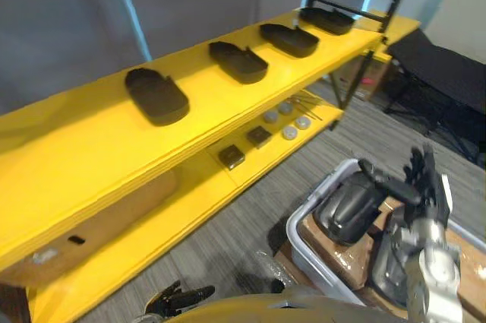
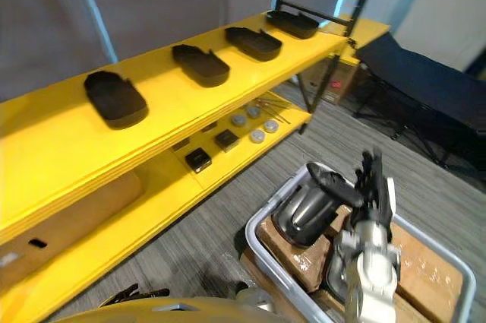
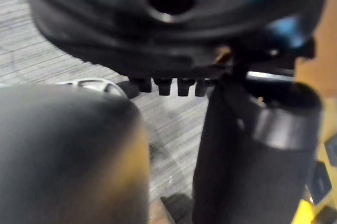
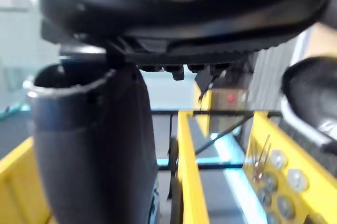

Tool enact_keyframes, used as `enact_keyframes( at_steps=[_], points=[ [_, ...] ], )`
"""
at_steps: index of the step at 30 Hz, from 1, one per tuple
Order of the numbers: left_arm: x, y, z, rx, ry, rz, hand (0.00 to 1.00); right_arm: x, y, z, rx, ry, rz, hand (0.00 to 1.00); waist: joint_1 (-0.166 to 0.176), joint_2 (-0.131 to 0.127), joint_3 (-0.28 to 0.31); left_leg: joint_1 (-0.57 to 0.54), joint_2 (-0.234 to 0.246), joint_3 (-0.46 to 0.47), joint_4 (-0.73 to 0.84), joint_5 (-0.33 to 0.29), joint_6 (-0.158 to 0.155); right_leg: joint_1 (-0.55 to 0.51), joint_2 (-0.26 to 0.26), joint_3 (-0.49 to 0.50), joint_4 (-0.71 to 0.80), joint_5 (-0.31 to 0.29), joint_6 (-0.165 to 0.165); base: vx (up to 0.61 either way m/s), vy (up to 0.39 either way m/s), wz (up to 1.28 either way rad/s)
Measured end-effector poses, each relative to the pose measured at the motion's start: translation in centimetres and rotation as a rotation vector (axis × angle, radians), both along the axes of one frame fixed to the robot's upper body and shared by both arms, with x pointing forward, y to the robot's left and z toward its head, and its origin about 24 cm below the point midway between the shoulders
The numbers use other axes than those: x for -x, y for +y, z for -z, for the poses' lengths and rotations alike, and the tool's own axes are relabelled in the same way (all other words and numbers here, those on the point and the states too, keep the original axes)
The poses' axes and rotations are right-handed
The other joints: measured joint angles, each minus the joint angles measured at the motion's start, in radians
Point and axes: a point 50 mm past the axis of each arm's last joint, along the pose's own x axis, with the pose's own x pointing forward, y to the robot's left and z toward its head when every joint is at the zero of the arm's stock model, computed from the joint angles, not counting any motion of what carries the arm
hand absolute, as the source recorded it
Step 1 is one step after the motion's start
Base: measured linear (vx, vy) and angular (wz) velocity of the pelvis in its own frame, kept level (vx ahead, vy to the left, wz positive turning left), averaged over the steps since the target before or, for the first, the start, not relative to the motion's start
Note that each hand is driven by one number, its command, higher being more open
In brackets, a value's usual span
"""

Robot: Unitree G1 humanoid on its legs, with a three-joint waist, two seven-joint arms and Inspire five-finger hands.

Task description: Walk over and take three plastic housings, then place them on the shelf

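Several black plastic housings lie in a row on the top board of the yellow shelf [image 1: 91,148]; the nearest housing [image 1: 157,95] is at the left and the farthest housing [image 1: 326,20] by the black upright. More dark housings lie in a grey bin [image 1: 302,226] on the floor at lower right; one of them [image 1: 348,210] is tilted on the cardboard inside the bin. My right hand [image 1: 422,186] hovers over that bin, open, with fingers straight and the thumb stretched above the tilted housing. My left hand [image 1: 179,298] hangs low at the bottom edge, open and holding nothing.
The lower shelf board carries four small black blocks [image 1: 231,157] and several silver discs [image 1: 289,132]. A cardboard box [image 1: 99,224] sits under the shelf at left. A black folding cot [image 1: 448,72] stands at the right on grey carpet.
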Motion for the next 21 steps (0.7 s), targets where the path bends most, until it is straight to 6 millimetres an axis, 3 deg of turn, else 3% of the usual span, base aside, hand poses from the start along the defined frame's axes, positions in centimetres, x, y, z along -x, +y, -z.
enact_keyframes(
  at_steps=[5,8,11,12,13,14,15,18,21],
  points=[
    [-1.2,-1.6,-0.2,0.018,-0.039,0.059,1.00,3.6,0.8,0.4,-0.026,-0.023,0.070,1.00,-0.046,-0.002,0.002,0.034,-0.003,0.108,0.000,-0.022,-0.010,-0.030,0.000,0.056,-0.002,0.019,0.002,0.01,0.014,-0.58],
    [-1.8,-2.7,-0.2,0.039,-0.057,0.111,1.00,4.4,1.5,-0.2,-0.018,-0.050,0.054,1.00,-0.060,-0.002,0.002,0.047,0.001,0.128,0.000,-0.028,-0.018,-0.028,-0.001,0.055,-0.003,0.024,0.001,0.03,0.014,-0.26],
    [-2.8,-3.6,-0.4,0.051,-0.084,0.114,1.00,3.7,2.1,-0.3,-0.028,-0.084,0.029,1.00,-0.058,0.006,0.008,0.049,-0.007,0.120,0.006,-0.035,-0.016,-0.026,0.002,0.055,-0.006,0.028,0.005,0.04,0.004,-0.01],
    [-2.9,-3.8,-0.4,0.057,-0.088,0.115,1.00,3.3,2.5,-0.3,-0.043,-0.095,0.014,1.00,-0.053,0.003,0.009,0.046,-0.010,0.100,0.016,-0.045,-0.011,-0.028,0.005,0.058,-0.009,0.030,0.003,0.04,0.015,-0.24],
    [-3.5,-3.9,-0.7,0.054,-0.113,0.105,1.00,2.0,3.5,-0.5,-0.065,-0.127,-0.035,1.00,-0.034,0.004,0.019,0.020,-0.027,-0.031,0.079,-0.127,-0.007,-0.032,0.009,0.086,-0.007,0.033,0.002,0.01,0.029,-0.85],
    [-4.1,-3.8,-1.0,0.050,-0.155,0.061,1.00,0.1,4.7,-0.9,-0.075,-0.165,-0.120,1.00,0.006,0.005,0.039,-0.009,-0.068,-0.216,0.164,-0.221,0.029,-0.037,0.024,0.144,0.005,0.035,-0.005,0.02,0.073,-1.13],
    [-4.3,-3.7,-1.1,0.046,-0.169,0.038,1.00,-0.8,5.4,-1.0,-0.079,-0.179,-0.168,1.00,0.021,0.014,0.043,-0.024,-0.079,-0.276,0.209,-0.251,0.044,-0.038,0.034,0.168,0.006,0.039,-0.009,0.02,0.090,-1.16],
    [-5.3,-4.2,-1.6,0.044,-0.248,0.005,1.00,-4.5,7.8,-0.7,-0.083,-0.190,-0.287,1.00,0.066,0.046,0.066,-0.097,-0.080,-0.411,0.393,-0.339,0.074,-0.044,0.056,0.203,0.011,0.051,0.006,0.02,0.108,-0.43],
    [-6.2,-4.3,-2.1,0.054,-0.299,0.010,1.00,-6.0,8.6,-0.7,-0.079,-0.193,-0.263,1.00,0.112,0.046,0.084,-0.127,-0.086,-0.412,0.432,-0.372,0.080,-0.068,0.054,0.208,0.029,0.049,0.013,-0.04,0.116,-0.05]
  ],
)
